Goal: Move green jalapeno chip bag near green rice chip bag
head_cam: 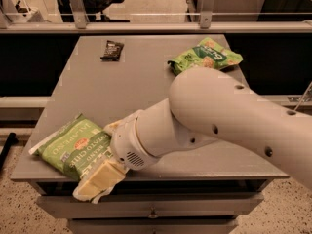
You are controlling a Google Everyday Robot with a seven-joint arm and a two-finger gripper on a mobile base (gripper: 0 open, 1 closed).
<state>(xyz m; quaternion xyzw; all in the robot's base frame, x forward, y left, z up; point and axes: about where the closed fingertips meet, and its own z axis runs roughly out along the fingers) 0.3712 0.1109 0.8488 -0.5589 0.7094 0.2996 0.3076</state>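
Green jalapeno chip bag (68, 147): lies flat at front-left corner of desk (146, 82), close to front edge.
Gripper (100, 178): set over bag's front-right corner, at desk edge; mostly open, nothing held yet; whether it is closing cannot be told.
Dark packet (112, 50): far side, left of centre; not involved.
Green rice chip bag (204, 56): far right, well apart from jalapeno bag.
Risk: bag may be nudged off front edge, or lost in transit if only thin corner is caught.

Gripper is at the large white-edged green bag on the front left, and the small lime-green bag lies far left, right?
No: camera view shows the small lime-green bag at the far right. The gripper is at the large white-edged green bag, front left.
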